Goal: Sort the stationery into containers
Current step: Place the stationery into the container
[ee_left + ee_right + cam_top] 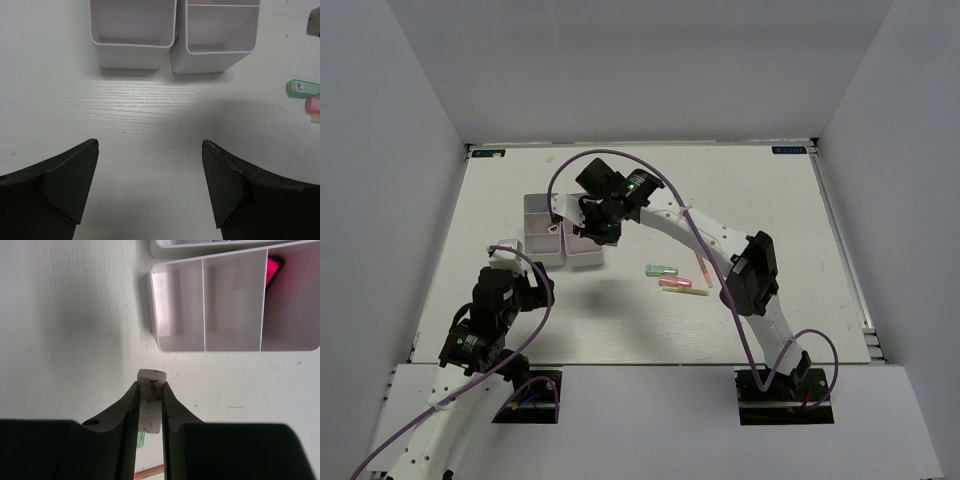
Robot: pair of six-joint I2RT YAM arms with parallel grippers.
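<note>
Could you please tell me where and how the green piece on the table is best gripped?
Probably the green piece at mid-length, gripped across its narrow width, coming straight down: it lies flat, long axis left-right in the top view. The pink piece lies close on its near side.

A white desk [770, 200] with faint wood grain sits boxed in by plain white panels [650, 70] behind and on both sides. Light seemingly falls from overhead, leaving soft shadows.

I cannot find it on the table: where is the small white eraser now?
In the right wrist view, the white eraser is pinched in the right end effector, just short of the three-compartment white bin.
</note>
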